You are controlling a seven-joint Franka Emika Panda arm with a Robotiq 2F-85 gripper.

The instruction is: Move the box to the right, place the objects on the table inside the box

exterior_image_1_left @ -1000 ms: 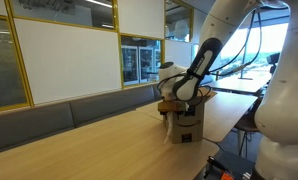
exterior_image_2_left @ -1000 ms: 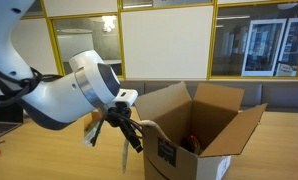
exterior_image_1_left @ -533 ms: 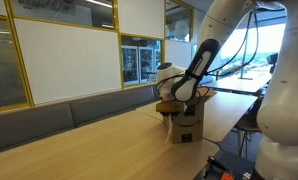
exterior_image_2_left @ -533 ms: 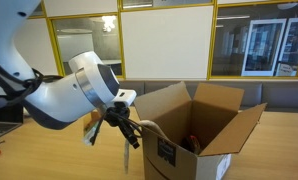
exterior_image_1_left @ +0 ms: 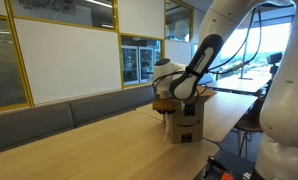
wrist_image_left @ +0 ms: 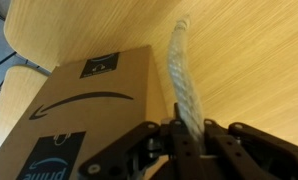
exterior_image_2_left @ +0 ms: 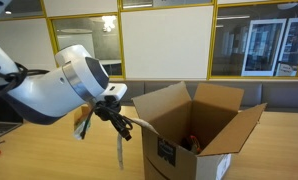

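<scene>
Since a second ago the jaws have gone from spread to clenched, and the wrist has drifted a little up and away from the box. The gripper (wrist_image_left: pixel 192 136) is now pinched tight on the rope (wrist_image_left: pixel 181 75). In the wrist view I see the cream-white strand run straight out from between the dark fingers (wrist_image_left: pixel 169 140) over the wood.

In an exterior view the gripper (exterior_image_2_left: pixel 118 119) hangs above the table (exterior_image_2_left: pixel 44 160), with one part of the rope (exterior_image_2_left: pixel 119 150) dangling down toward the tabletop. Another part curves across toward the near corner of the box (exterior_image_2_left: pixel 184 130). I cannot tell whether the dangling end touches the wood.

The box stands on the table just beside the gripper, its top flaps open and its printed side with the label facing the camera. Something small and orange-red (exterior_image_2_left: pixel 192 142) shows inside it, low against the near wall.

In the wrist view the box (wrist_image_left: pixel 79 110) lies just beside the rope, dark arrow mark toward me.

From the other side, the gripper (exterior_image_1_left: pixel 170 108) sits right against the box (exterior_image_1_left: pixel 188 126) at the far end of the table (exterior_image_1_left: pixel 99 140), and a grey bench (exterior_image_1_left: pixel 49 118) runs along the wall behind.
</scene>
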